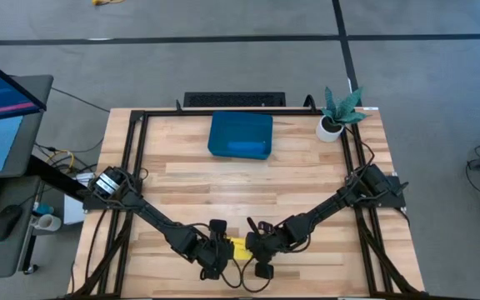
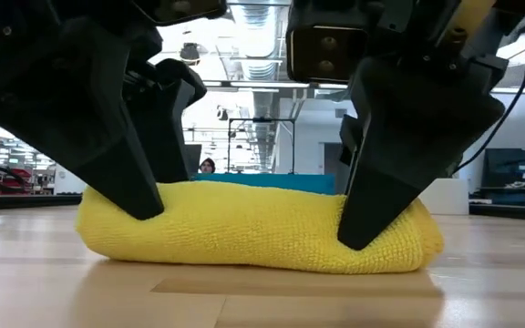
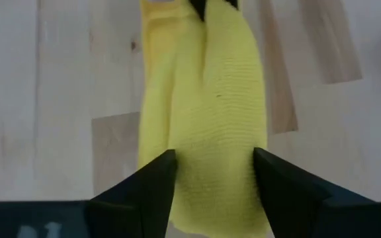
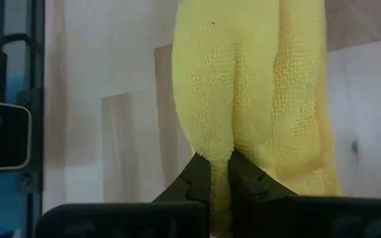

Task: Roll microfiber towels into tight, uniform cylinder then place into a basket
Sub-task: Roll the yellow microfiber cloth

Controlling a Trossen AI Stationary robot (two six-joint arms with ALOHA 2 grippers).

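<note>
The yellow microfiber towel [image 1: 238,247] lies rolled into a thick cylinder [image 2: 253,228] on the wooden table near its front edge, lengthwise from left to right. My left gripper [image 3: 213,155] is open at the roll's left end, one finger on each side. My right gripper [image 4: 220,158] is shut on the roll's right end. The dark teal basket [image 1: 215,125] stands at the far middle of the table, with a lighter blue roll [image 1: 247,147] lying along its near wall. My left gripper straddles the roll's left end [image 3: 210,192] from above, slanting down, its fingers [image 3: 154,178] across the roll. The cloth reaches both inner sides; whether they touch it, I cannot tell. My right gripper pinches a ridge of cloth [image 4: 220,142] on the roll's right end between its two fingers. They slant down from above. The roll lies on the table.
A small white pot with a green plant [image 1: 332,127] stands at the far right corner. Black frame rails [image 1: 136,167] run along the table's edges. Bare wood lies between the roll and the basket. A monitor and a mouse sit off the table's left side.
</note>
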